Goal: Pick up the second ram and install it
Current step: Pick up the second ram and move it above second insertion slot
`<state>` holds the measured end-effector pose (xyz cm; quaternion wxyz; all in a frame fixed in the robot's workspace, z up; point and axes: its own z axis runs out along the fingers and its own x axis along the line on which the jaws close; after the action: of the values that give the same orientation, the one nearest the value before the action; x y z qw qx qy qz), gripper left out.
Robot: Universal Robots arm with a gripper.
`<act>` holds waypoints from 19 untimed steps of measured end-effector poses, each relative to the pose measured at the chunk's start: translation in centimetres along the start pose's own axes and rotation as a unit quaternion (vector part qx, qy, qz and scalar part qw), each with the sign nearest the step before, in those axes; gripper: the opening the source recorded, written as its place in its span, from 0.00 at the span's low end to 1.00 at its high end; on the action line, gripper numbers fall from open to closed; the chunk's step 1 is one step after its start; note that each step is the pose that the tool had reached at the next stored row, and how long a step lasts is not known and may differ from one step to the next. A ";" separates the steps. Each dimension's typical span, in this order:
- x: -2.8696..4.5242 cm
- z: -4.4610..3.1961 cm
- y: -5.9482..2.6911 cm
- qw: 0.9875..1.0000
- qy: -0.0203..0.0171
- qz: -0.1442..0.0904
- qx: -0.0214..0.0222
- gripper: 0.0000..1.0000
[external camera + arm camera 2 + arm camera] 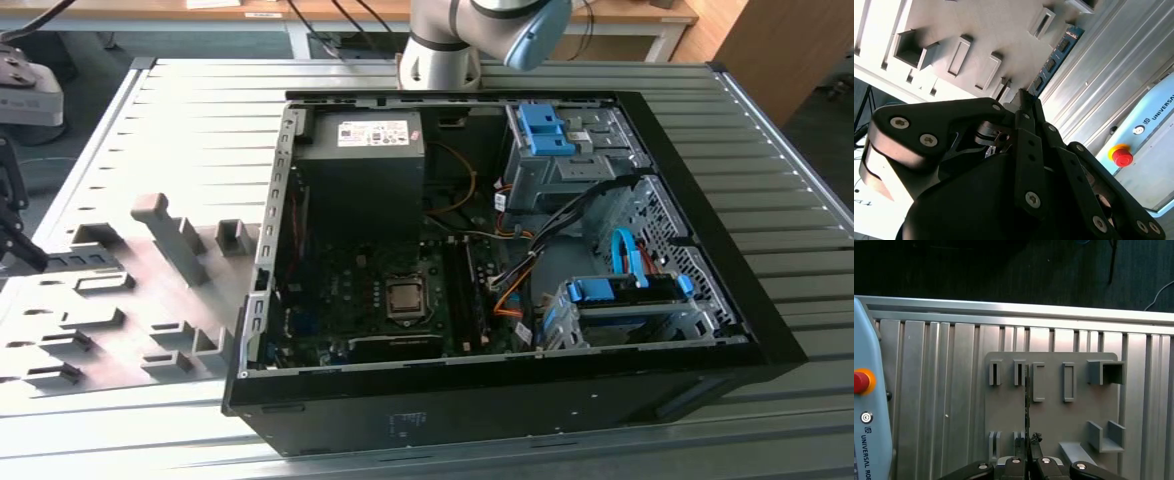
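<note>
From my station, in the exterior view, I see the arm's base (438, 55) standing at 12 o'clock of the open PC case (534, 412), at the far edge of the ribbed table (200, 130). The grey holder plate (120, 300) lies at 9 o'clock of the case.

Both wrist views put the wrist above that plate, facing down onto it. In the second wrist view the gripper (1026, 100) has its jaws drawn together on the near end of the second ram (1054, 62), pinching its flat faces.

The stick stands on its long edge. In the first wrist view I see it edge-on as a thin dark line. One face with its dark chips shows in the second wrist view. Its long axis runs straight out from the fingertips, parallel to the table's ribs, across the plate between two pairs of slotted blocks. Whether its lower edge touches the plate I cannot tell.

A teach pendant (874, 430) with a red button (859, 381) rests on the table, apart from the plate.
</note>
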<state>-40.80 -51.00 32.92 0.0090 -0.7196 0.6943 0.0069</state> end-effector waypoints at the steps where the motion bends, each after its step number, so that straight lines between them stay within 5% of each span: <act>1: 0.00 -0.13 0.00 1.000 0.000 0.000 0.000 0.14; 19: -0.05 -2.22 -0.01 1.000 0.000 0.000 0.000 0.14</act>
<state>-40.80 -51.00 35.14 0.0090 -0.7196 0.6943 0.0069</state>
